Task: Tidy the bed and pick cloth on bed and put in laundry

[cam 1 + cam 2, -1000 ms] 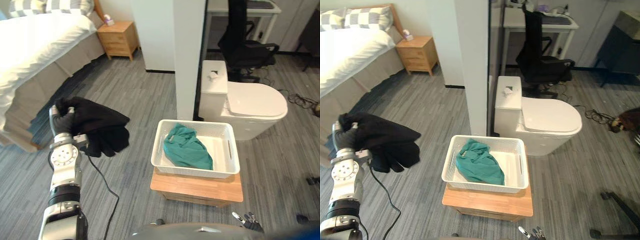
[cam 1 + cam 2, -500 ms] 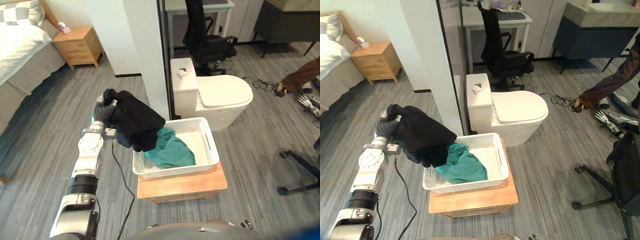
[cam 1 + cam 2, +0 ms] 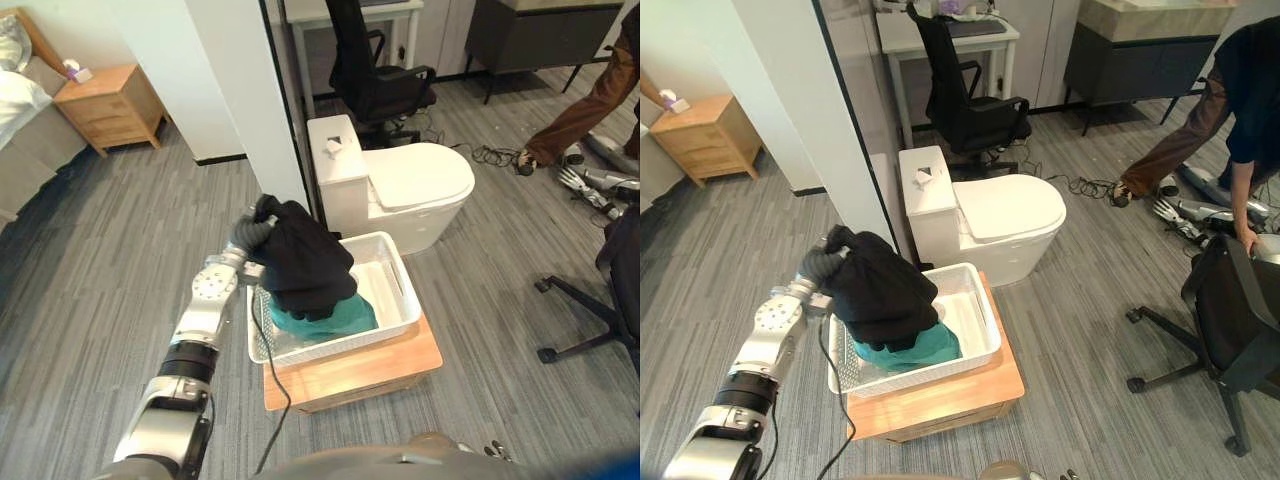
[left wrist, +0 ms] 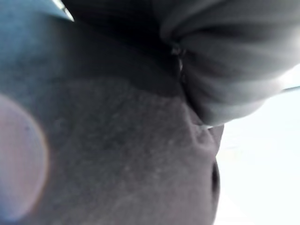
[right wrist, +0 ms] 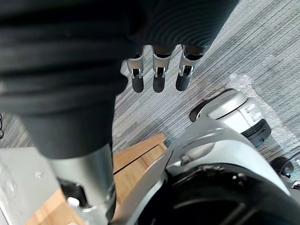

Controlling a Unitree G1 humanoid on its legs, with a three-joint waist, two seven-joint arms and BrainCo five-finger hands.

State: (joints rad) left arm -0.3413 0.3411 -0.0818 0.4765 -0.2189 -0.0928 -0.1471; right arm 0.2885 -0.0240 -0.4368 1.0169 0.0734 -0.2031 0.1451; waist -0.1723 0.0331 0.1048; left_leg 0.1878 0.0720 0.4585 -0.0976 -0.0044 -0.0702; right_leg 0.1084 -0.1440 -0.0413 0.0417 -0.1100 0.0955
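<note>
My left hand is shut on a bundled black cloth, held up at the basket's back left corner. The cloth hangs over the left half of the white laundry basket and touches the teal cloth lying inside. Seen from the right eye, the black cloth covers most of the teal cloth. The left wrist view has the dark cloth pressed close against it. My right hand hangs low at my side with straight fingers, holding nothing.
The basket rests on a low wooden stand. A white toilet and a white column stand just behind it. A black office chair, a second chair, a person at the right and a nightstand surround it.
The view has swung right, away from the bed. My left hand has carried the black cloth from over the floor left of the basket to over its left half.
</note>
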